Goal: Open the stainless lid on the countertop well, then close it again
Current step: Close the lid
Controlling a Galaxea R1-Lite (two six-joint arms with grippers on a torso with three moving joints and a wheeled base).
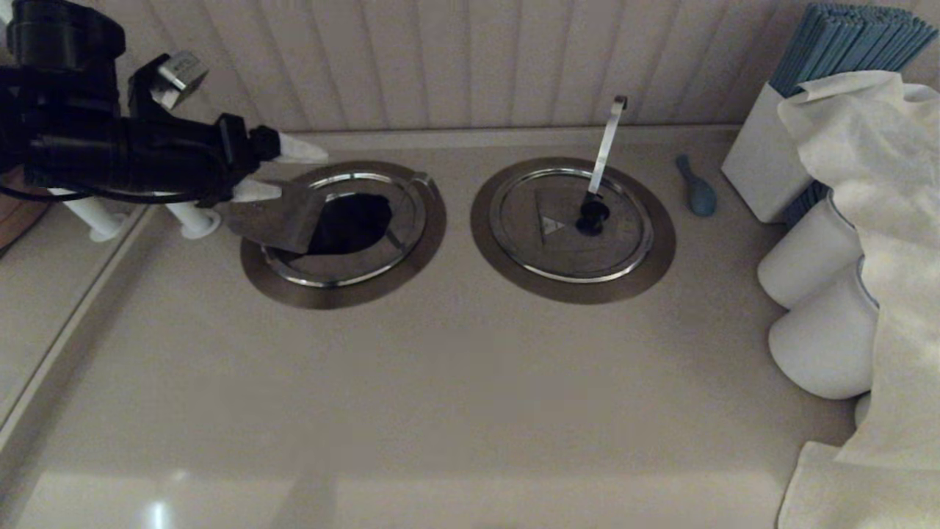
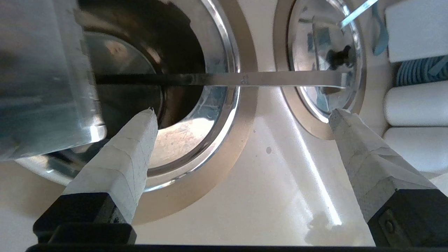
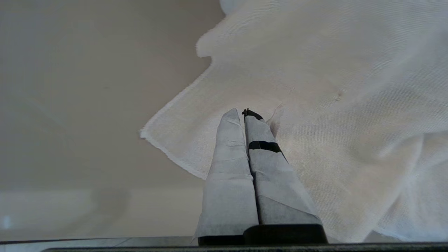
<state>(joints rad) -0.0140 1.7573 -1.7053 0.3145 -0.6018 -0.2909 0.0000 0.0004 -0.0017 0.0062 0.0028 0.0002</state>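
The stainless lid [image 1: 275,213] is tipped up over the left side of the countertop well [image 1: 356,220], whose dark hole lies open inside its brownish flange [image 1: 345,294]. My left gripper [image 1: 301,174] hovers just above the raised lid edge, open, with nothing between its fingers. In the left wrist view the lid [image 2: 45,77] stands right beside the outer side of one finger [image 2: 122,161], and the slim hook-tipped handle [image 2: 245,78] rises out of the well [image 2: 168,52]. My right gripper [image 3: 243,113] is shut and empty over a white cloth [image 3: 332,87], and is out of the head view.
The twin lid [image 1: 565,235] lies closed on the right well, with its pale slanted handle [image 1: 606,147]. Further right are a blue spoon-like thing [image 1: 696,192], a white box of blue sticks [image 1: 764,169], white cups [image 1: 815,257] and the draped cloth [image 1: 881,220]. Two white pegs [image 1: 194,220] stand at the left.
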